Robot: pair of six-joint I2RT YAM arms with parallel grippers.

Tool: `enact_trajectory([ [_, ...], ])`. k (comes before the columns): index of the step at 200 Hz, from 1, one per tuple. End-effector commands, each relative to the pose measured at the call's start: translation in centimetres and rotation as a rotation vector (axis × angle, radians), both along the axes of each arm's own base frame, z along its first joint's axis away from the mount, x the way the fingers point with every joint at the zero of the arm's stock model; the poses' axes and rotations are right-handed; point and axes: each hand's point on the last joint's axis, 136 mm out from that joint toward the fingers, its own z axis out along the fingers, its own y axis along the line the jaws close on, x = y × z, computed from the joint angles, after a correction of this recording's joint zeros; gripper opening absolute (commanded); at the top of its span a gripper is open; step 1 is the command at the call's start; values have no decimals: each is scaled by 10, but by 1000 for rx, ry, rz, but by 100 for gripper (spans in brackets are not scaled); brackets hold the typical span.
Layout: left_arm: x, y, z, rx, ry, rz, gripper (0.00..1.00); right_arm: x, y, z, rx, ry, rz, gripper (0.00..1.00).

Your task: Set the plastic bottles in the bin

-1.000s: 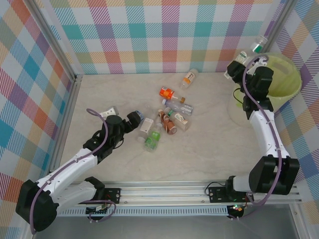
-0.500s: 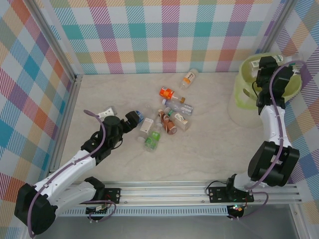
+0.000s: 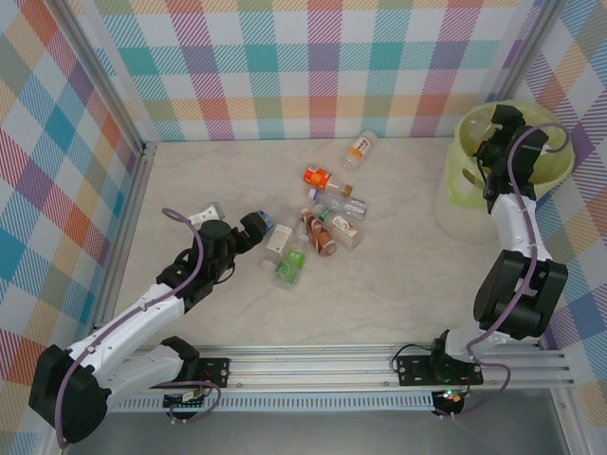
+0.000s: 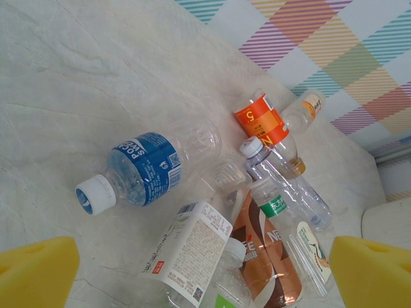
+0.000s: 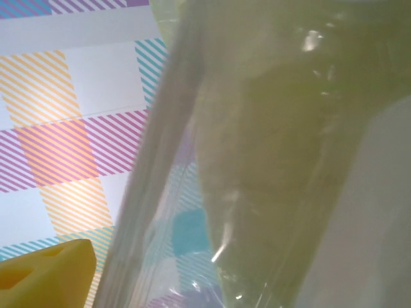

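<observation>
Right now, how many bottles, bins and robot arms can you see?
Bottles lying loose: 9 (they overlap in the heap, so I may be one off)
Bin: 1
Robot arms: 2
Total: 12

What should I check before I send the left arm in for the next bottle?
1. Left tool open: ok, fingers wide apart.
2. Blue-label bottle lying free ahead of it, not touched: ok.
3. Room around that bottle for a clean grasp: cannot tell, the white-label bottle lies close beside it.
4. Right tool over the bin: ok.
5. Right tool emptied: cannot tell, its wrist view is blurred.
</observation>
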Motion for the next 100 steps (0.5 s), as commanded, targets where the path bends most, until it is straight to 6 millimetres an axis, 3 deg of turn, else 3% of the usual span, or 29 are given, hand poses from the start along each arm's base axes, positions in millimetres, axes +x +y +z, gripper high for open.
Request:
enact_trajectory([
  [1, 2, 1, -1, -14, 7, 6, 100, -9, 3, 47, 2, -113, 4, 96],
  [7, 2, 1, -1, -14, 5, 6, 100, -9, 4, 46, 8, -113, 8, 100],
  [48, 3, 1, -2, -11, 6, 5, 100, -10, 15, 58, 30, -147, 68, 100],
  [100, 4, 0, -3, -4, 10, 3, 100, -25, 20, 80, -60, -175, 74, 99],
])
